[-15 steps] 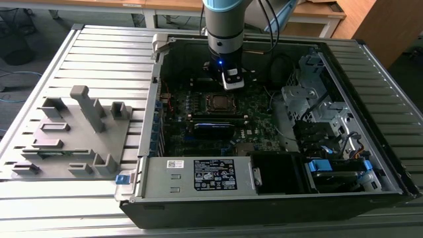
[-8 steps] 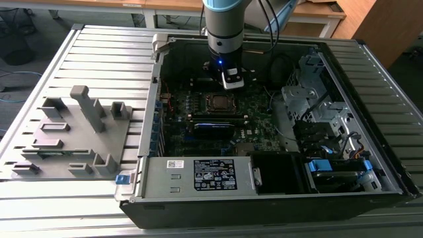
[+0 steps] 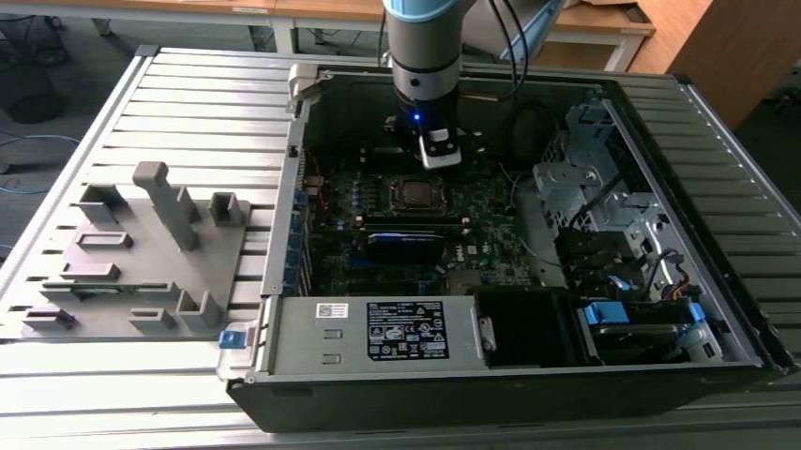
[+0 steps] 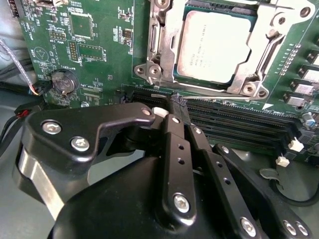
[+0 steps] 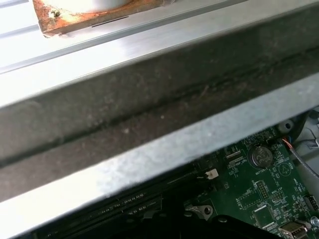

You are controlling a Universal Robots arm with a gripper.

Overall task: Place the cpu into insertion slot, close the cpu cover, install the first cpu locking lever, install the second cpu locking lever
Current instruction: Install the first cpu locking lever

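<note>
Grey-topped square cpu point(image 4: 214, 47) already sits in the silver-rimmed insertion slot point(image 4: 158, 40), with the thin silver cpu cover point(image 4: 259, 64) lying closed around it. Black gripper point(image 4: 174, 112), its jaws pressed together and holding nothing, hovers just behind the socket, over the memory slots point(image 4: 239, 124). Judging by this, the locking levers are the step in hand, calling for a fine sideways push.
</note>
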